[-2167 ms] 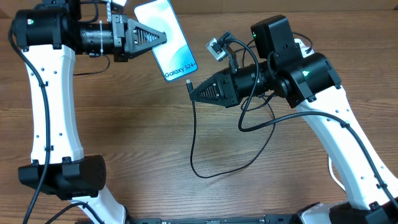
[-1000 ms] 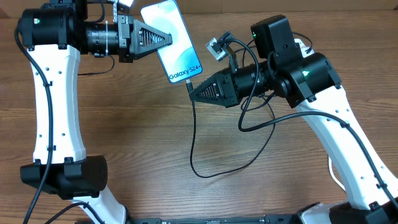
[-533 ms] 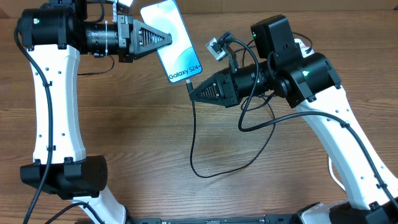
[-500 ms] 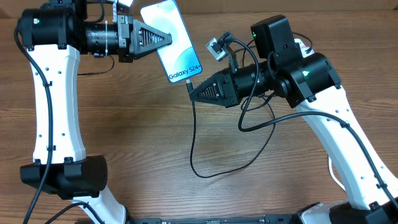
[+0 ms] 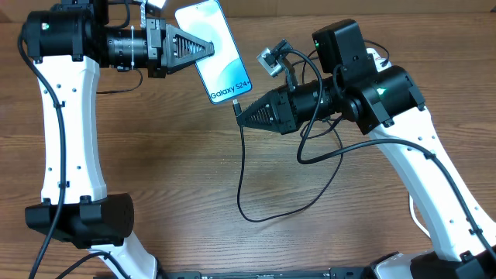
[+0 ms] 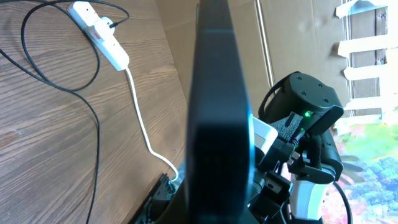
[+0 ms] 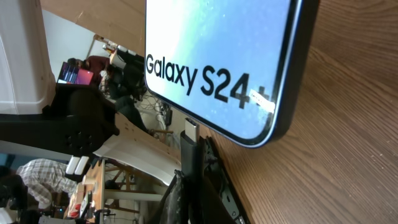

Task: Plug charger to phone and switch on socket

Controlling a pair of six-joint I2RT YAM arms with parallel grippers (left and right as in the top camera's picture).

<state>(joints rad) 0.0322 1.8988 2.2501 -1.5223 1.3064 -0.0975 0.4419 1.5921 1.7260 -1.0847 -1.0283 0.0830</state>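
The phone point(image 5: 225, 71) is held up off the table point(image 5: 155, 178) at a slant, screen lit and facing upward, with its "Galaxy S24" end pointing toward the right arm. The left gripper point(image 5: 204, 46) is clamped on one long side. In the left wrist view the phone shows edge-on between the fingers.

Just beneath the phone's lower short edge sits the connector point(image 7: 189, 129) of the charger point(image 5: 240, 167), pinched in the closed right gripper point(image 5: 238, 115) and aimed at the port. In the right wrist view its metal end is bare and right at the phone's rim. It may be touching, but I cannot tell whether it has entered at all, and it does not look seated. From there the black cable drops to the table in a loose loop and curves back toward the right arm.

The socket point(image 6: 99, 34) lies on the table well apart from the phone, its white lead point(image 6: 140, 106) trailing away. A black cable is plugged in at one end — probably the charger's plug. The switches are too small to read.

By my reading, both things are picked up and the lining-up is nearly done. What is left is pushing the connector home, then pressing the switch.
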